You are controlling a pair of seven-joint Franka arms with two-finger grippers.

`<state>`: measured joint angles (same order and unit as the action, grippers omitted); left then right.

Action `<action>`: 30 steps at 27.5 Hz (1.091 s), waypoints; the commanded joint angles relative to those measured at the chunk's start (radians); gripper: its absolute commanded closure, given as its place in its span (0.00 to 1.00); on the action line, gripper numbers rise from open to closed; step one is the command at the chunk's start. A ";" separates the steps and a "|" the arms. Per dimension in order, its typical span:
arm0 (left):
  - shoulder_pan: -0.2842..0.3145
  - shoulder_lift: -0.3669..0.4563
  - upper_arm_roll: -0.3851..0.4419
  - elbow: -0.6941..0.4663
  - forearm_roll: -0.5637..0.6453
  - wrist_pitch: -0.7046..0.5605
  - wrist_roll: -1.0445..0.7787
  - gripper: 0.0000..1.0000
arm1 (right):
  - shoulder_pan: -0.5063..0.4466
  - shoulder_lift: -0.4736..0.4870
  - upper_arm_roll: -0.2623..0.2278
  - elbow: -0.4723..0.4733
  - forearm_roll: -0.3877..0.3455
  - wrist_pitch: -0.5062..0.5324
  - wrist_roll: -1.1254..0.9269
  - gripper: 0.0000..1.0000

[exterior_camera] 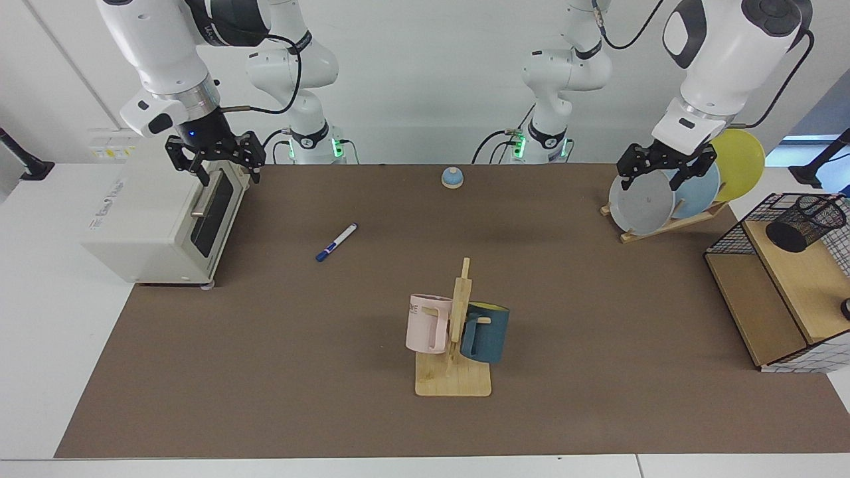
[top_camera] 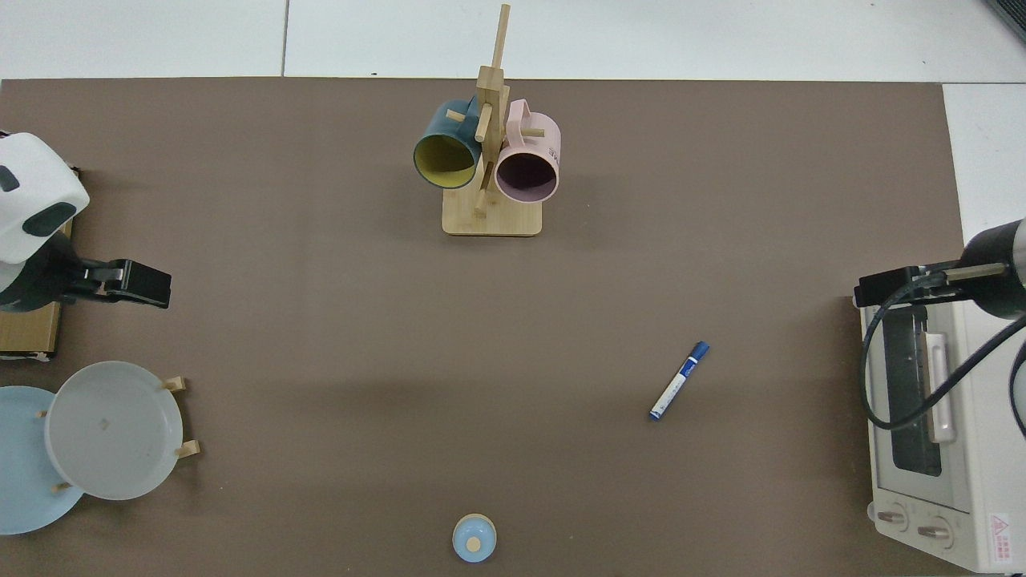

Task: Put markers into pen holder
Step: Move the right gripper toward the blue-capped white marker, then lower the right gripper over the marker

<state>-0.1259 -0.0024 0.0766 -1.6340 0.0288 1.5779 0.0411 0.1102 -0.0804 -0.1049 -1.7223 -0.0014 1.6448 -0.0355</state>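
Marker (exterior_camera: 337,241) lies untouched — both grippers hover apart, empty.

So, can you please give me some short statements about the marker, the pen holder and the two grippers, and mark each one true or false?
1. The marker lies flat on the brown mat, held by no gripper. True.
2. The pen holder stands upright on the mat beside the mug rack. False: it stands upright on the wooden shelf.
3. The right gripper hangs open above the toaster oven. True.
4. The left gripper grips the marker. False: it hangs open and empty above the plate rack.
5. Two mugs hang on the mug rack. True.
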 commanded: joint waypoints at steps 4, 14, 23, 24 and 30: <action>-0.011 -0.028 0.002 -0.041 0.005 0.031 -0.010 0.00 | 0.017 -0.079 0.017 -0.172 -0.006 0.052 0.262 0.00; -0.017 -0.028 0.003 -0.041 0.005 0.034 -0.006 0.00 | 0.074 -0.075 0.019 -0.325 -0.002 0.131 0.468 0.00; -0.020 -0.028 0.003 -0.044 0.005 0.040 -0.004 0.00 | 0.138 -0.062 0.019 -0.464 0.032 0.262 0.701 0.00; -0.020 -0.028 0.003 -0.047 0.005 0.040 -0.004 0.00 | 0.140 -0.061 0.019 -0.483 0.049 0.292 0.738 0.00; -0.020 -0.028 0.003 -0.050 0.005 0.044 -0.004 0.00 | 0.140 -0.042 0.017 -0.577 0.064 0.456 0.792 0.00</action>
<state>-0.1293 -0.0024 0.0705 -1.6423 0.0284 1.5934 0.0410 0.2588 -0.1195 -0.0853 -2.2130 0.0371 1.9768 0.7143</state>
